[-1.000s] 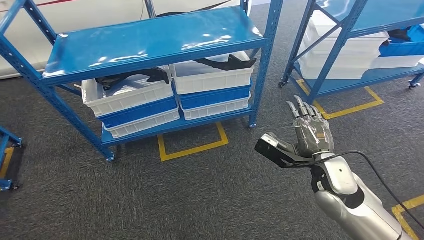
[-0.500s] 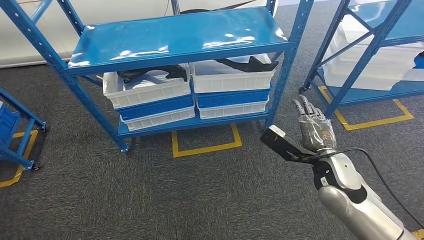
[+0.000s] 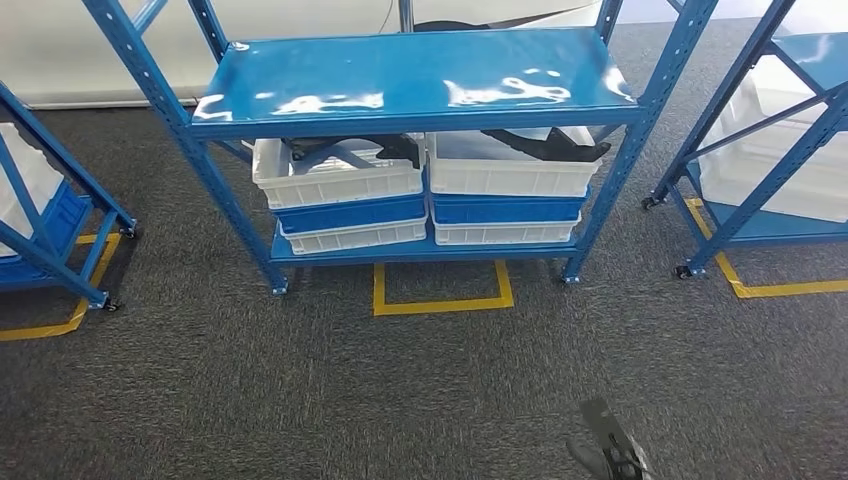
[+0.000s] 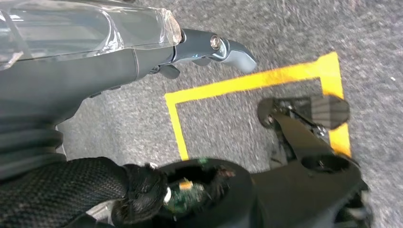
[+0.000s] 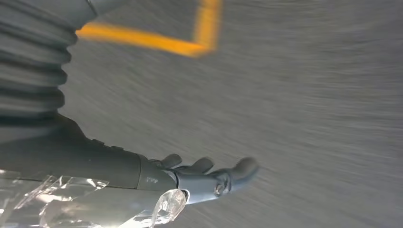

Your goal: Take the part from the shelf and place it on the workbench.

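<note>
A blue shelf rack [image 3: 420,85] stands ahead in the head view. On its lower level, two white bins [image 3: 340,182] [image 3: 510,176] sit on stacked blue and white bins. Each holds a black part: one in the left bin [image 3: 350,150], one in the right bin [image 3: 545,143]. A dark tip of my right hand [image 3: 607,450] pokes up at the bottom edge, far from the rack. In the right wrist view my right hand [image 5: 204,178] holds nothing over blurred carpet. My left hand [image 4: 209,47] hangs above the floor with nothing in its fingers.
Further blue racks flank the shelf, one at the left [image 3: 50,230] and one at the right [image 3: 770,170] carrying white bins [image 3: 790,190]. Yellow tape [image 3: 440,300] marks a square on the grey carpet in front of the rack.
The whole picture has shifted, so the camera has turned; the rack is now centred. My right arm has dropped from mid-picture to the bottom edge, still holding nothing.
</note>
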